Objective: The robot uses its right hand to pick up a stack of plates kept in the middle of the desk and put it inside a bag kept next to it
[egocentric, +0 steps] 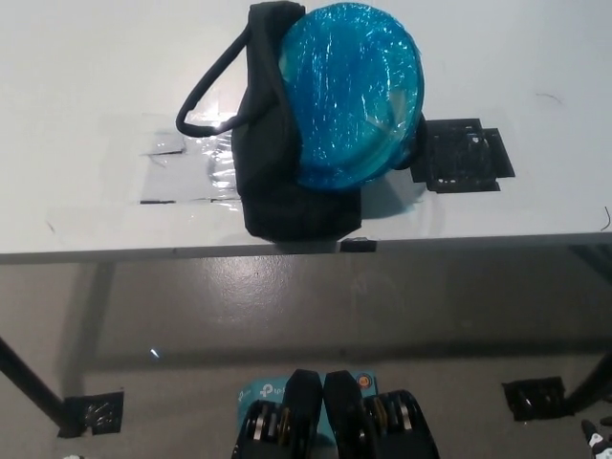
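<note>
A stack of blue plates (349, 91) wrapped in shiny film sits tilted in the mouth of a black bag (277, 196). The bag lies on the white desk (86, 67) near its front edge, and most of the stack sticks out to the right. The bag's strap (206, 86) loops out to the left. Only a small dark sliver of my right hand (595, 436) shows at the bottom right corner, far below the desk. My left hand is out of the picture.
A patch of black tape (464, 153) lies on the desk just right of the bag, and clear tape (182, 172) lies to its left. The desk's front edge (143, 254) crosses the picture. Below it is grey floor with black tape squares (94, 411) (534, 396).
</note>
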Robot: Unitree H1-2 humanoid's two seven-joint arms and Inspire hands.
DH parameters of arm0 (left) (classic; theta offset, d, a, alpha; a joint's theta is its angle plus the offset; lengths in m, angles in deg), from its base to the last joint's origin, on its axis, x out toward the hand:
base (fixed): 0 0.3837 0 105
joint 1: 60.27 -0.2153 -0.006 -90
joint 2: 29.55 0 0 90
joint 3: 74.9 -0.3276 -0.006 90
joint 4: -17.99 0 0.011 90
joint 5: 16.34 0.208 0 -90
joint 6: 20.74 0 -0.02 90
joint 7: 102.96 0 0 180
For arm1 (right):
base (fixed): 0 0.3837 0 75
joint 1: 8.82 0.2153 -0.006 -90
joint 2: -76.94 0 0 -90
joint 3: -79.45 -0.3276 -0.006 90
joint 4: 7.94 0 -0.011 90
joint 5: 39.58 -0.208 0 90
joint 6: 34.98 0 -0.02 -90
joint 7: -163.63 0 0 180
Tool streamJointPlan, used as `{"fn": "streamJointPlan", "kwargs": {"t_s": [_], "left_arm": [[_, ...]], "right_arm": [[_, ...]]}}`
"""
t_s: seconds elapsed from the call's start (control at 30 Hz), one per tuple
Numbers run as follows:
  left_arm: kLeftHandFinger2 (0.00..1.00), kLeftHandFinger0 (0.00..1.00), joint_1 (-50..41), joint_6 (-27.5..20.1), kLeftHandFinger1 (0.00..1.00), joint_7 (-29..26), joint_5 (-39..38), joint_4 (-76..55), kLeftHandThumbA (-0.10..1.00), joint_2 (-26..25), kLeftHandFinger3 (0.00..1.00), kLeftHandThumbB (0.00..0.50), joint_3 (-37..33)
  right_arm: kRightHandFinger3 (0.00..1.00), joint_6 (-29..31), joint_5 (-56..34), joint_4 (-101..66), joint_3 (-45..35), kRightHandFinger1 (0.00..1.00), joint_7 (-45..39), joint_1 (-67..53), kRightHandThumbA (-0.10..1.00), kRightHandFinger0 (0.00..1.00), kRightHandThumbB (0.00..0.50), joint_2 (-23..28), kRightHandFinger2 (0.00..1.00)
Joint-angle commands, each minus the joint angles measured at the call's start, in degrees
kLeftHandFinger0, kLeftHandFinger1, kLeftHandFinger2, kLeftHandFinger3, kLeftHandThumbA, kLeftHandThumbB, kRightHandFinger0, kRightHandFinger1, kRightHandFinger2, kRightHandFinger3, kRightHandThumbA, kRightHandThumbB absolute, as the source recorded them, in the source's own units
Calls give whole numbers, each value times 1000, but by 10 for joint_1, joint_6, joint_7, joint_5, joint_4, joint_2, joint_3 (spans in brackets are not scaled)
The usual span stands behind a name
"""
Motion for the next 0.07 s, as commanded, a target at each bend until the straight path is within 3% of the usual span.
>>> {"fn": "streamJointPlan", "kwargs": {"t_s": [0.0, 0.03], "left_arm": [[755, 669, 3, -3, 703, -26, -6, -17, -100, -20, 833, 17, -1], [755, 669, 3, -3, 703, -26, -6, -17, -100, -20, 833, 17, -1]], "right_arm": [[1000, 10, 13, -18, -1, 424, 15, 9, 736, 338, 214, 3, 610], [1000, 10, 13, -18, -1, 424, 15, 9, 736, 338, 214, 3, 610]]}}
